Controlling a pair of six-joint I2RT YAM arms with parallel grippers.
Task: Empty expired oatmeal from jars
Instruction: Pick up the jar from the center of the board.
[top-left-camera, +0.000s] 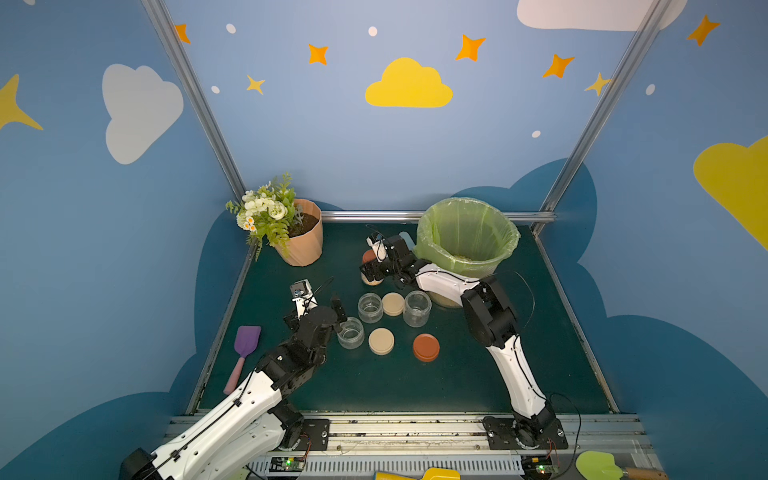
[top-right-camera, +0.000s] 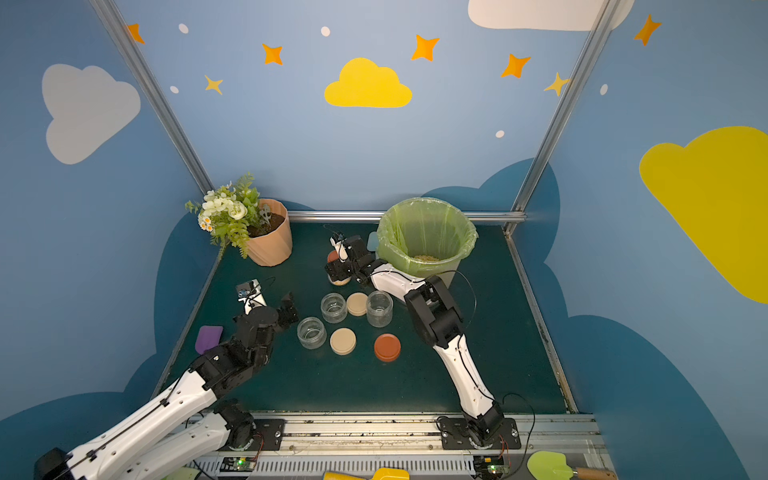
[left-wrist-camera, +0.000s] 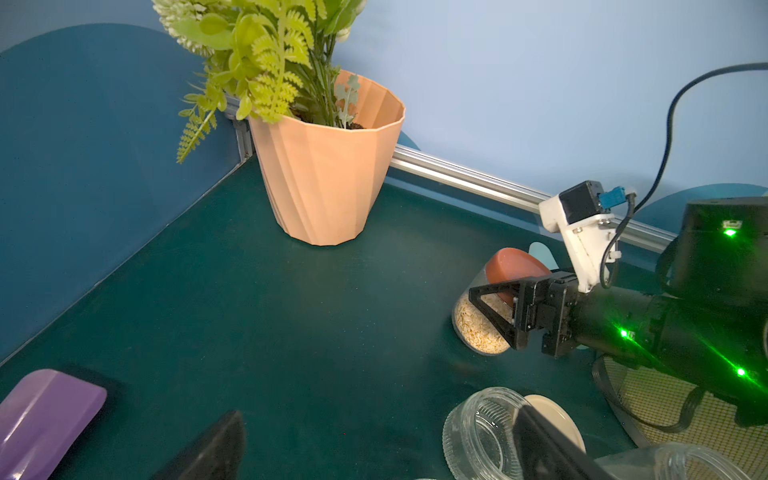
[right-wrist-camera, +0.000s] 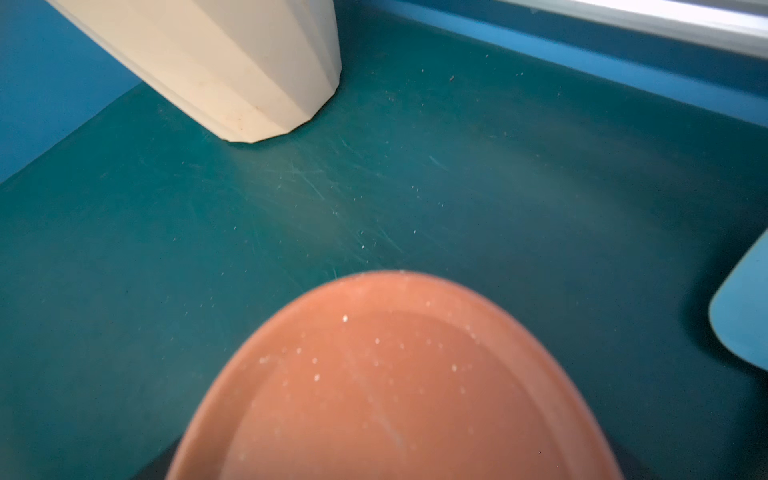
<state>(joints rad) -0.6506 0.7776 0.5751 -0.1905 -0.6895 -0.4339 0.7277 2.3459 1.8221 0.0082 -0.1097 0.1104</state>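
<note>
Right tool (top-left-camera: 372, 270) of mine clasps the tilted red-lidded jar (left-wrist-camera: 478, 278) half full of oatmeal (left-wrist-camera: 478, 332); my left tool (left-wrist-camera: 378, 415) gapes wide beside an empty jar (left-wrist-camera: 478, 432)

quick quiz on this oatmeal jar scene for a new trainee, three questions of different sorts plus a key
1. How many clear glass jars stand open and empty?
2. True or false: the large beige bin with green liner already has pale oatmeal flakes at its bottom.
3. The one clear jar still holding oatmeal wears a round screw lid that is: A beige, B rust-red, C purple.
Key: 1 three; 2 true; 3 B.
</note>
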